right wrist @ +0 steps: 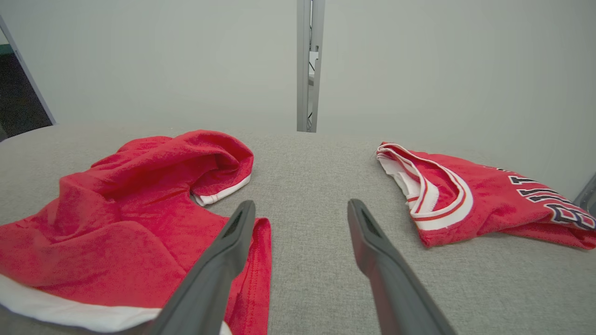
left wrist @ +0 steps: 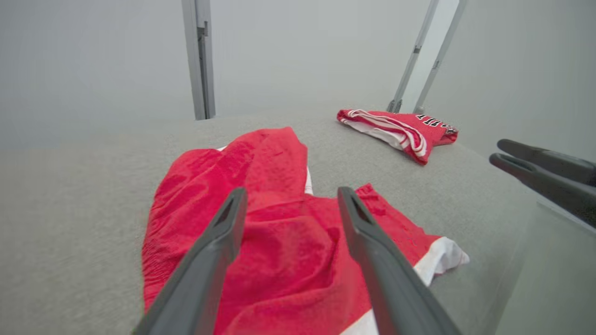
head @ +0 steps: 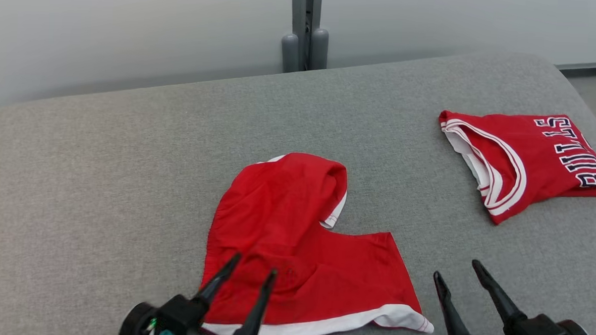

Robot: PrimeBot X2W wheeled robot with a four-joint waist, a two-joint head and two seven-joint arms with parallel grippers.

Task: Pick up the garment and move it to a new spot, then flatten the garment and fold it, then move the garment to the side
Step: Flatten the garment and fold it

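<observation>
The red garment (head: 295, 237) with white trim lies crumpled on the grey cushioned surface (head: 129, 181), its upper part folded over itself. My left gripper (head: 255, 265) is open just above the garment's near left part, with nothing between its fingers. In the left wrist view the garment (left wrist: 288, 251) spreads under and beyond the open left gripper (left wrist: 292, 192). My right gripper (head: 456, 269) stands open over bare surface, right of the garment's white hem. The right wrist view has the garment (right wrist: 130, 218) to the left of the open right gripper (right wrist: 301, 204).
A folded red "BULLS" jersey (head: 526, 160) lies at the far right of the surface, seen too as the jersey (left wrist: 400, 128) and the jersey (right wrist: 484, 204). A grey metal post (head: 306, 29) stands behind the back edge. The surface rounds off at the right.
</observation>
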